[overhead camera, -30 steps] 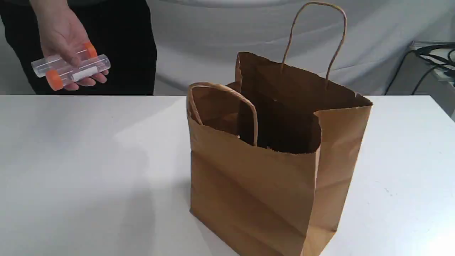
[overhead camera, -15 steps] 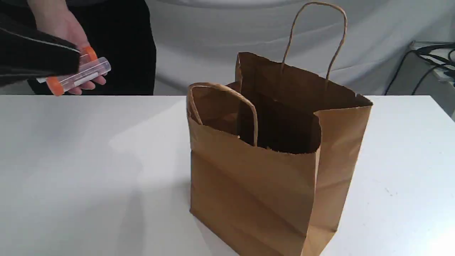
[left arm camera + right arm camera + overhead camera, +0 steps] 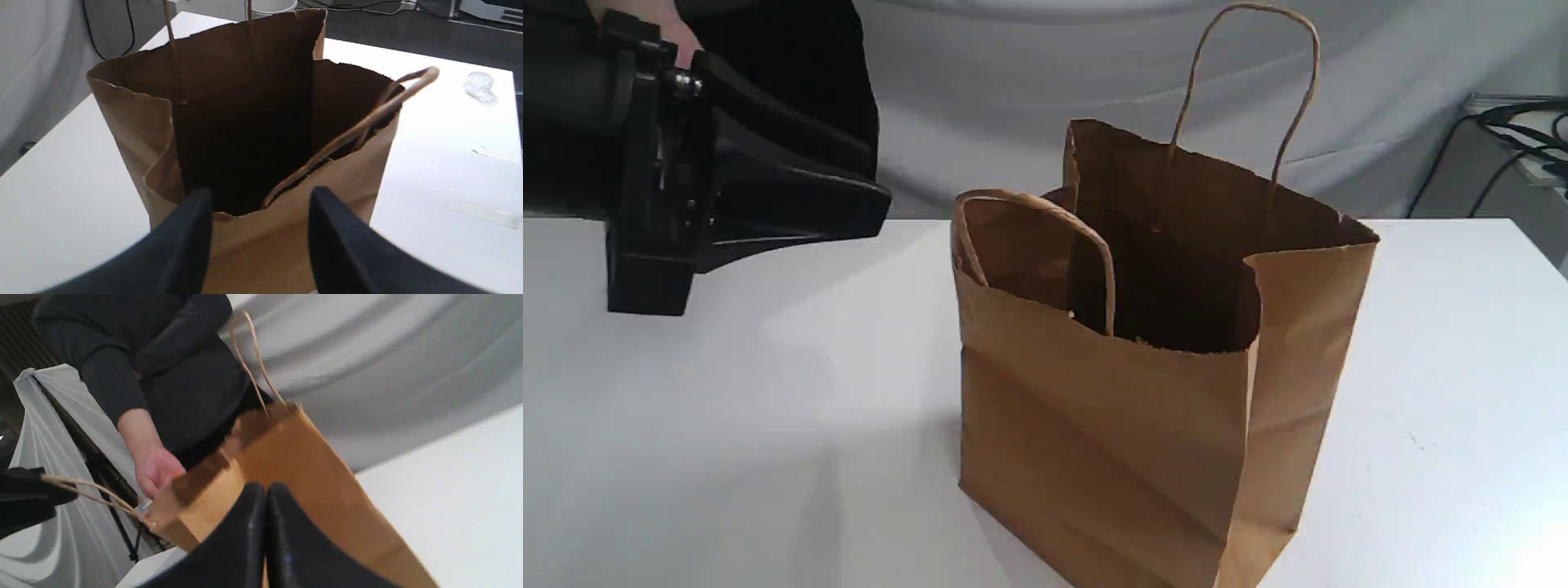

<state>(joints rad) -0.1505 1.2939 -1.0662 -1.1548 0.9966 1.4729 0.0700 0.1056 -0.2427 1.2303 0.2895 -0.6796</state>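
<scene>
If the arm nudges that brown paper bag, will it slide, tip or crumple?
Probably crumples first: the paper bag has thin, creased walls. Its dark inside shows nothing, so it is likely light and may slide or tip on the smooth table.

— What is the paper bag [image 3: 1111, 425] made of?
— Brown kraft paper, matt and creased. Its handles [image 3: 1290, 106] are twisted paper cord.
— And the table [image 3: 686, 425]?
— Smooth white, faint sheen. The left pincer [image 3: 261, 196] looks like black plastic, slightly glossy.
</scene>
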